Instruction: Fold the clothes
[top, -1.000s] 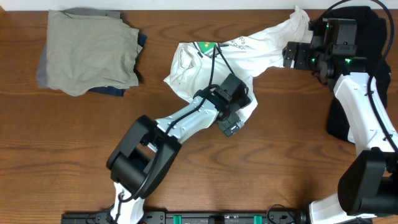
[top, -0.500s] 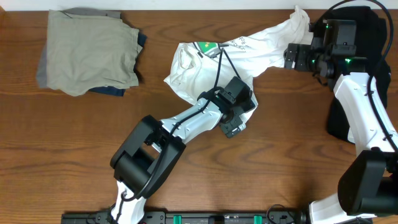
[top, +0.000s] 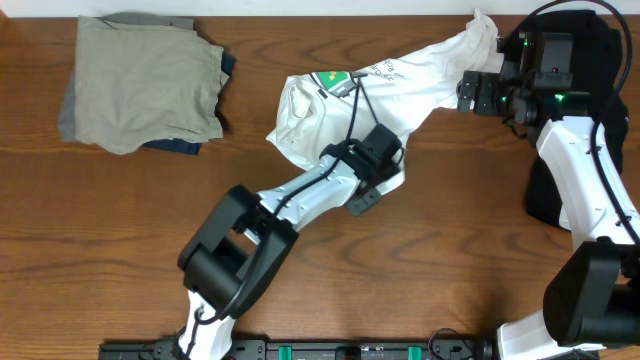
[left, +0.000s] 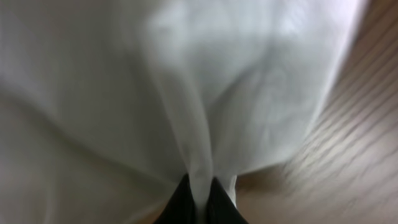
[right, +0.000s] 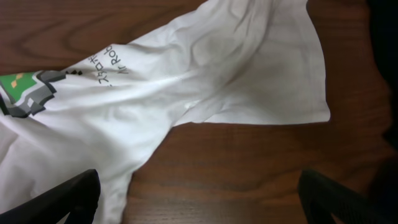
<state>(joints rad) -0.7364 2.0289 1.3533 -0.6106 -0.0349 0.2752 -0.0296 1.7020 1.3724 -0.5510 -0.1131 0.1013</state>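
- Overhead: your white T-shirt (top: 330, 105) lies crumpled at the middle of the counter (top: 480, 250), one end stretched out rightward. The tan folded pile (top: 145, 85) sits well apart.
- Left wrist: your left pincer (left: 199, 198) is clenched on a T-shirt pleat.
- Right wrist: your right pincer (right: 199, 199) is released and grips nothing, with the cloth just beyond it.

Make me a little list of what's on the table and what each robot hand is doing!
shirt: white T-shirt, crumpled, not folded yet
picture on shirt: green-and-white square beside black letters
left gripper: shut, pinching a fold of the shirt
right gripper: open, at the shirt's other end, gripping nothing
other clothes: khaki folded garment, apart from the shirt
table: brown wood
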